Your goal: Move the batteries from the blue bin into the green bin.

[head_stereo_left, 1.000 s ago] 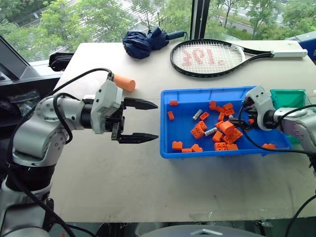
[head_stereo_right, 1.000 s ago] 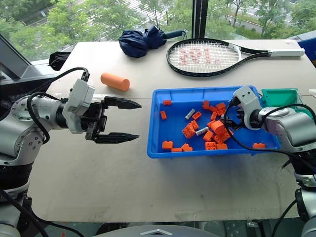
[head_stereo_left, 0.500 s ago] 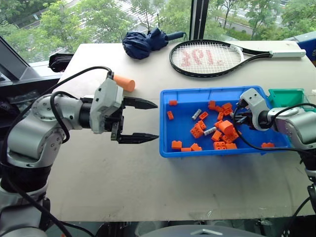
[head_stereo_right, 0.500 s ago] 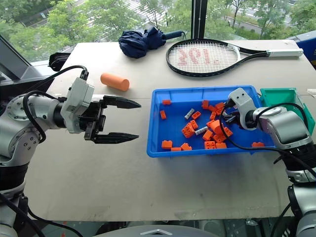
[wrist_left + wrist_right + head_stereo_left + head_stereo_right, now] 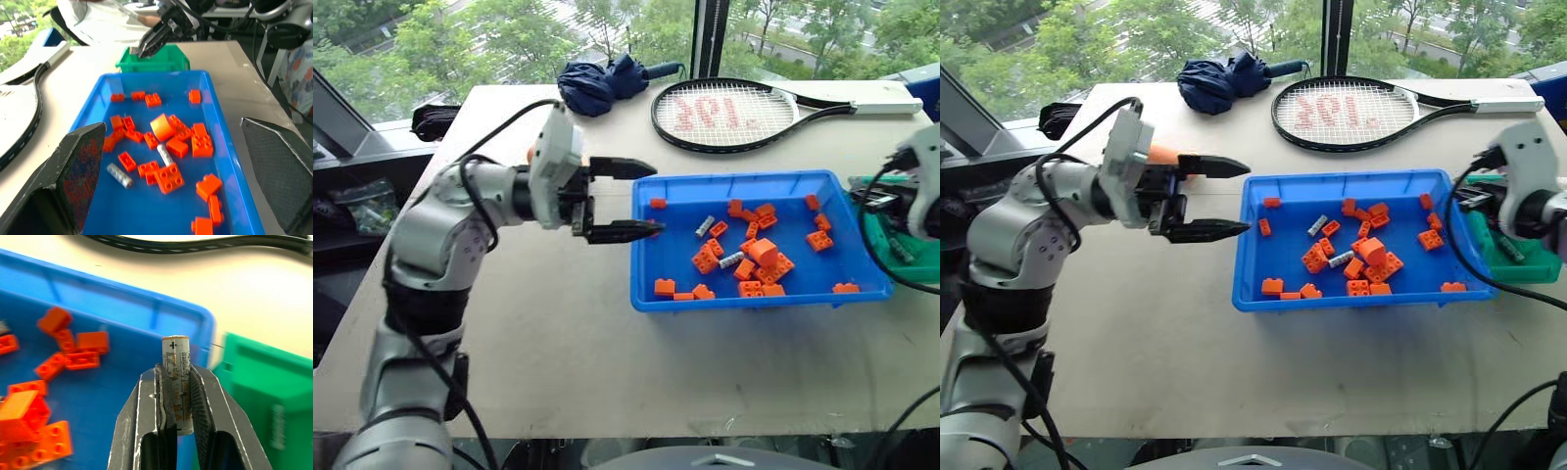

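right end effector (image 5: 177, 396) clamped on one of the batteries (image 5: 176, 382), held upright between the two black fingers (image 5: 146, 431), plus end up, poised over the far right corner of the blue bin (image 5: 759, 294), just at the seam with the green bin (image 5: 1518, 269). another battery already lying inside the green bin (image 5: 1510, 250), out on its floor. two more batteries on the floor of the blue bin, near its middle among the orange bricks (image 5: 759, 266): one toward the far rim (image 5: 704, 226), one a little nearer (image 5: 731, 259) (both lying flat, apart from each other). green bin touching or just beside the blue bin's right rim, cannot tell which.

left end effector (image 5: 646, 201) hanging level over the blue bin's left rim, fingers apart and holding nothing, tips reaching just over that rim, well apart from both batteries on the floor.

bare desk (image 5: 558, 362) in front of the blue bin and to its left. beyond the blue bin's far rim, a tennis racket (image 5: 729, 113) and a folded dark umbrella (image 5: 602, 83), both clear of the rim.
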You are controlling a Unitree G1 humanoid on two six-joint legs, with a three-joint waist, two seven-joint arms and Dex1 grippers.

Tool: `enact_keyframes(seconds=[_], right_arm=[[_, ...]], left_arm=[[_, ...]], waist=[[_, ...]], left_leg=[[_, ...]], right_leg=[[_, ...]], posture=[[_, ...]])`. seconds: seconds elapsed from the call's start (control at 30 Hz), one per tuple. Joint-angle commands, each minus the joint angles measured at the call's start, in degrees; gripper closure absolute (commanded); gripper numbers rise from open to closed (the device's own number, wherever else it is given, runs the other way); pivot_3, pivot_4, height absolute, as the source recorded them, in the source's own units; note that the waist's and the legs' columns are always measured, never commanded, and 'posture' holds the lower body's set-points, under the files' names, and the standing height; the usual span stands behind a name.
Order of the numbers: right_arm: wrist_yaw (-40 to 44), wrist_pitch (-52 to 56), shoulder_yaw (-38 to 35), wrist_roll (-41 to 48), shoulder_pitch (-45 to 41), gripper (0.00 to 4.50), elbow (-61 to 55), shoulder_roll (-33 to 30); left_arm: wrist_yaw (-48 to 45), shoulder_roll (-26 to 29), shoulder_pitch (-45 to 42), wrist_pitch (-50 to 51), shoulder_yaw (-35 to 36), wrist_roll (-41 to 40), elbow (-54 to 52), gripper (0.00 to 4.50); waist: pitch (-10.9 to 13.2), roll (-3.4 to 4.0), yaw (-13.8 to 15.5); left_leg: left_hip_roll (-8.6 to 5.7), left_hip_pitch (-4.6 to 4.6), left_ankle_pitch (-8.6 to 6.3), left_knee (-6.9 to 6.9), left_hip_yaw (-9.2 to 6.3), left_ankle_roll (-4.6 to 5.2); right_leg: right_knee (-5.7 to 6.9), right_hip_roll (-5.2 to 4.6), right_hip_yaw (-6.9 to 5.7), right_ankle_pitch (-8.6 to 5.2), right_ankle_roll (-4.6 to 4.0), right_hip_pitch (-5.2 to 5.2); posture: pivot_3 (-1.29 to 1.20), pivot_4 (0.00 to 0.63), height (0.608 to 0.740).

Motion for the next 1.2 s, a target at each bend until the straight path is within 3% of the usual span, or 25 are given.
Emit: enact_keyframes(seconds=[0.03,0.2,0.27,0.37,0.5,0.57,0.83,1.07,1.2], right_arm=[[-0.3,-3.7,-5.6,-3.3,4.3,4.43,3.1,-4.5],[1.1,-10.5,-5.4,-4.6,7.2,4.43,10.5,-5.0],[2.7,-14.7,-3.4,-5.4,8.0,3.52,13.8,-5.8],[2.8,-18.5,-2.6,-6.5,7.7,2.57,16.3,-5.8],[4.1,-19.2,-2.1,-5.1,6.0,0.56,15.5,-5.8],[6.7,-20.0,-0.3,-2.9,3.9,0.04,12.8,-5.2],[24.6,-25.2,16.3,7.1,-3.9,0.04,0.7,-2.6],[35.5,-34.2,39.9,-4.2,-14.7,0.04,9.2,0.7],[36.6,-34.2,47.8,-10.4,-19.0,0.04,15.1,4.8]], left_arm=[[0.0,-2.9,-4.0,2.0,-0.2,-2.2,1.9,0.0],[-0.6,-3.6,-4.6,2.0,-0.2,-1.3,3.0,0.0],[-1.1,-3.1,-4.3,1.5,-0.2,-0.7,3.3,0.0],[-2.9,-0.4,-2.5,1.5,0.4,-0.1,2.4,0.0],[-4.5,3.5,0.6,1.0,1.7,0.5,1.7,0.0],[-5.5,5.9,3.2,0.1,2.4,1.3,1.3,0.0],[-9.0,13.3,11.2,-3.7,4.4,4.0,0.2,0.0],[-8.9,15.1,12.2,-2.4,5.7,2.9,-2.3,0.0],[-8.4,15.6,12.1,-1.6,6.0,2.7,-3.2,0.0]], waist=[[0.0,0.0,-0.1],[0.0,0.01,-1.4],[0.0,0.03,-1.8],[0.0,0.04,-1.8],[0.0,0.06,-1.8],[0.0,0.06,-1.8],[0.0,0.03,-1.5],[0.0,0.0,-1.5],[0.0,0.01,-1.8]], left_leg=[[-0.01,-0.01,0.0,0.02,0.0,0.0],[0.01,0.04,0.0,0.02,0.1,0.0],[0.01,0.05,0.01,0.02,0.11,0.0],[0.02,0.06,0.01,0.02,0.11,0.0],[0.02,0.05,0.01,-0.02,0.12,0.0],[0.02,0.05,0.01,0.0,0.12,0.0],[0.09,0.0,0.0,-0.07,0.1,0.0],[0.02,-0.07,0.0,0.06,0.07,0.01],[0.04,-0.07,0.0,0.02,0.07,0.0]], right_leg=[[0.0,-0.01,0.0,0.0,0.01,0.0],[0.07,0.0,0.13,0.02,0.04,-0.01],[0.09,0.0,0.13,0.02,0.04,-0.02],[0.09,0.01,0.13,0.02,0.04,-0.02],[0.07,0.02,0.15,0.02,0.04,-0.06],[0.07,0.02,0.15,0.02,0.04,-0.06],[-0.02,0.05,0.12,0.02,0.04,-0.09],[-0.04,0.01,0.08,0.05,0.09,-0.08],[0.0,0.02,0.09,0.05,0.08,-0.14]], posture=[[0.0,0.15,0.74],[0.0,0.15,0.74],[0.0,0.15,0.74],[0.0,0.15,0.74],[0.0,0.15,0.74],[0.0,0.15,0.74],[0.0,0.15,0.74],[0.0,0.15,0.74],[0.0,0.15,0.74]])
